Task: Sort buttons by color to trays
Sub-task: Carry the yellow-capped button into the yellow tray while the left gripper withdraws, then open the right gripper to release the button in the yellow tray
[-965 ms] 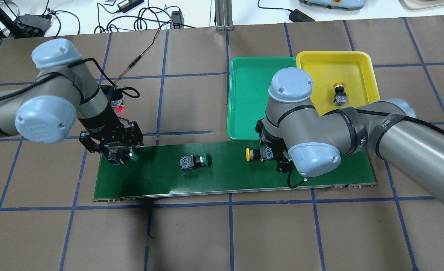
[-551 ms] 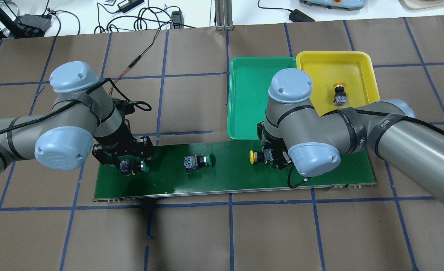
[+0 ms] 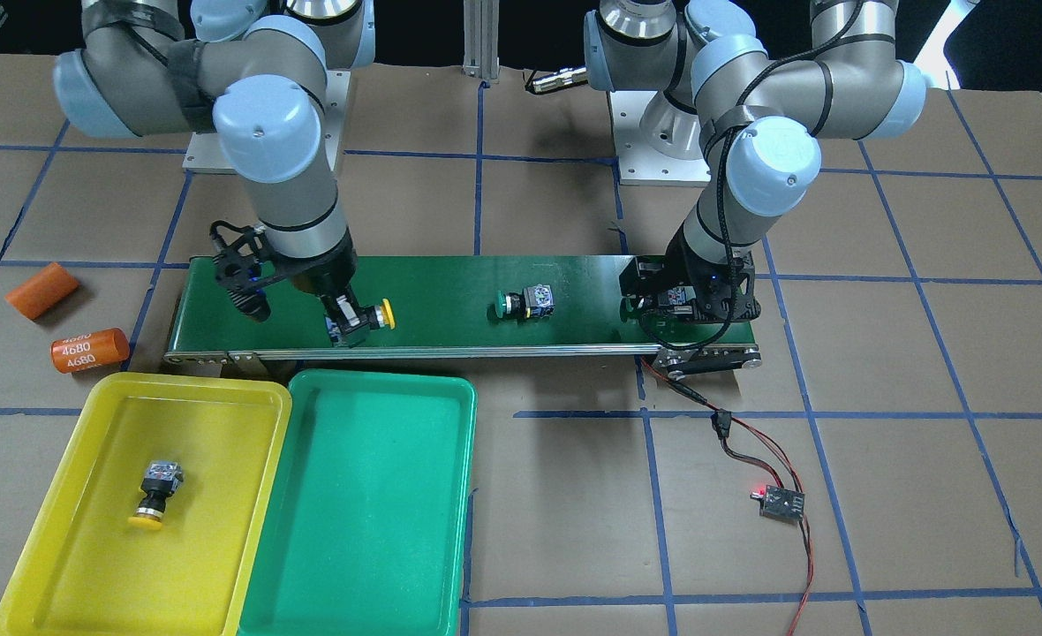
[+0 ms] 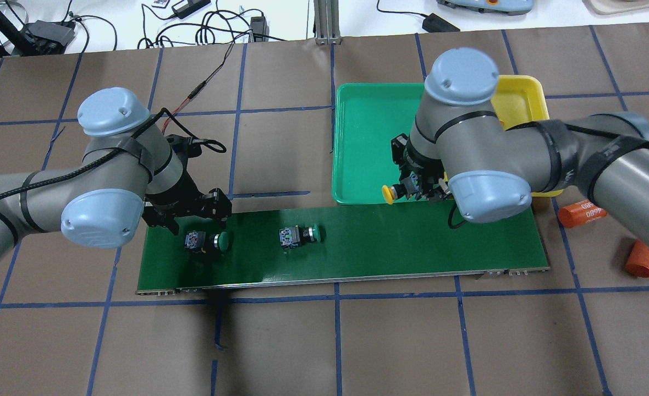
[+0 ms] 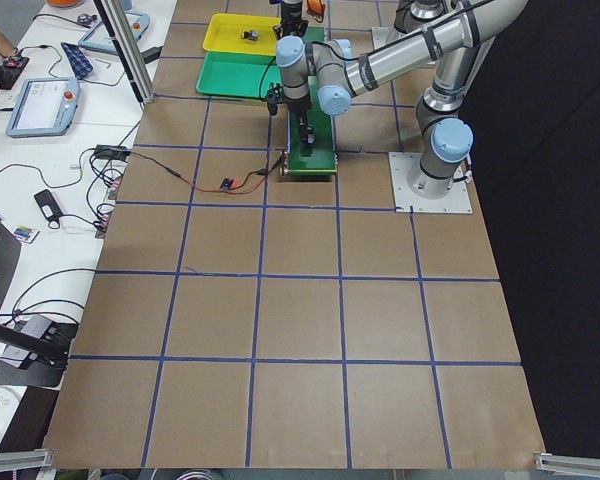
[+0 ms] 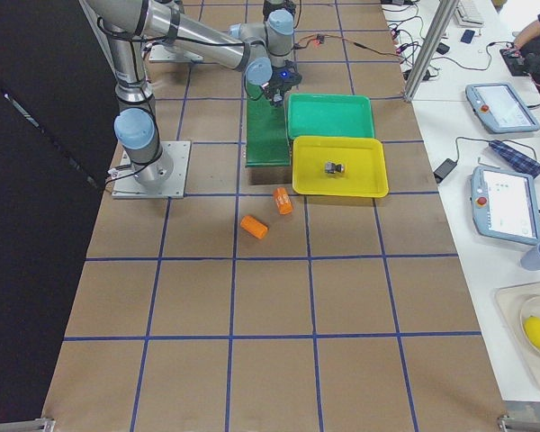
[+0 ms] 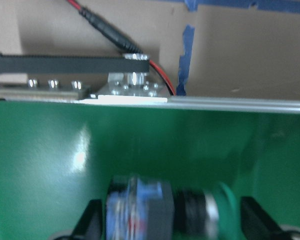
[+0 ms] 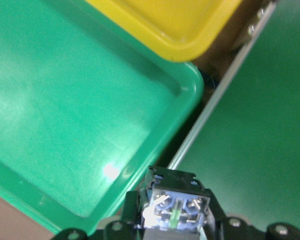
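My right gripper [image 4: 417, 190] is shut on a yellow button [image 4: 390, 193] and holds it above the near rim of the green tray [image 4: 363, 137]. The right wrist view shows its switch block [image 8: 175, 206] between the fingers. My left gripper [image 4: 188, 213] is open over the belt's left end, its fingers on either side of a green button [image 4: 209, 241] that lies on the belt; it also shows in the left wrist view [image 7: 165, 210]. A second green button [image 4: 300, 236] lies mid-belt. Another yellow button [image 3: 154, 490] lies in the yellow tray [image 3: 71, 539].
The long dark-green conveyor belt [image 4: 385, 247] runs across in front of both trays. Two orange cylinders [image 4: 580, 212] [image 4: 642, 258] lie on the table right of the belt. A red-black wire with a small lit board [image 3: 777, 501] leads off the belt's left end.
My right gripper lifted the yellow button off the belt toward the trays. My left gripper let go of the green button on the belt. Both green buttons drifted right.
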`<state>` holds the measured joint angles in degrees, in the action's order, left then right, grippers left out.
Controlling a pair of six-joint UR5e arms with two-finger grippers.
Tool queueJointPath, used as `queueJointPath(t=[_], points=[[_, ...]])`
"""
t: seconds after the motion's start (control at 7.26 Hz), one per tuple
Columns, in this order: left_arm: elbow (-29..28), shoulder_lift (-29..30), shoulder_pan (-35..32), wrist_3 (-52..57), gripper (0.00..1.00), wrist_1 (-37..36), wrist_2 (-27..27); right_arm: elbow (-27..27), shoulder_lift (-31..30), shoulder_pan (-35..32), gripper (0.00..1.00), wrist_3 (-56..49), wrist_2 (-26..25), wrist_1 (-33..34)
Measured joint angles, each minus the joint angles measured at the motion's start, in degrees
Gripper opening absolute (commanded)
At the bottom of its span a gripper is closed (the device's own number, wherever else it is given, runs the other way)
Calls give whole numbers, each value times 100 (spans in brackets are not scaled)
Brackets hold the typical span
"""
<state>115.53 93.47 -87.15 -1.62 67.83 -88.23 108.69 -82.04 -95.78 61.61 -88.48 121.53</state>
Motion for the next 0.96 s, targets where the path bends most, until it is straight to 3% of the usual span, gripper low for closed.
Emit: queueJointPath(t=[0.28,0.55,0.69,0.83,0.96], points=[[-960,-281,-11,11,100,929,1,-256,218,985,0,-1713,16,115],[-2069,-640,-41,12,100,2188,-5,-476,845,1402,9,-2858,-96,859],[-2293,-763,-48,-3,100,2429,-5,-565,1069,1451,49,-3105,-118,1342],[-2414,-756,-32,-29,100,2501,-8,-615,1225,1467,99,-3230,-128,1597],[-2491,-686,0,-42,100,2531,-8,-632,1311,1471,100,-3279,-130,1693]])
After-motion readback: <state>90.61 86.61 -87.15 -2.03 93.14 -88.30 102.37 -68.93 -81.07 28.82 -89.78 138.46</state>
